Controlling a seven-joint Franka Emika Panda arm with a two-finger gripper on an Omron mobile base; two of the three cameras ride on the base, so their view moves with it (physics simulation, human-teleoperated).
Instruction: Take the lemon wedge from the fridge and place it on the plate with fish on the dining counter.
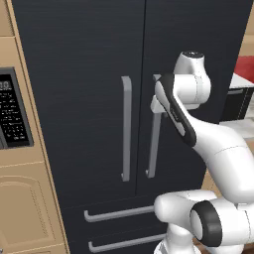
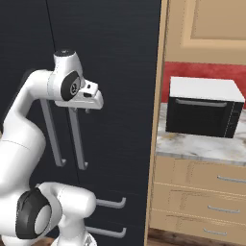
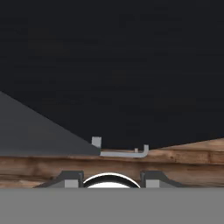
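Note:
The tall black fridge (image 1: pixel 74 99) (image 2: pixel 115 57) (image 3: pixel 109 65) stands in front of me with both doors closed, so the lemon wedge is hidden. My gripper (image 2: pixel 87 110) (image 3: pixel 112 177) hangs pointing down, just in front of the top of the right door's grey bar handle (image 1: pixel 154 144) (image 2: pixel 77 139). It is open, with nothing between its fingertips (image 3: pixel 72 177), and it is not around the handle. The left door's handle (image 1: pixel 126 129) runs alongside. The plate with fish and the dining counter are out of view.
A black keypad microwave (image 1: pixel 12 111) sits in the tan cabinet wall on the left. On the right, a black oven (image 2: pixel 202 113) stands on a marble counter (image 2: pixel 202 146) above tan drawers (image 2: pixel 206 202). Two fridge drawer handles (image 1: pixel 119 213) lie below, above the wooden floor (image 3: pixel 175 162).

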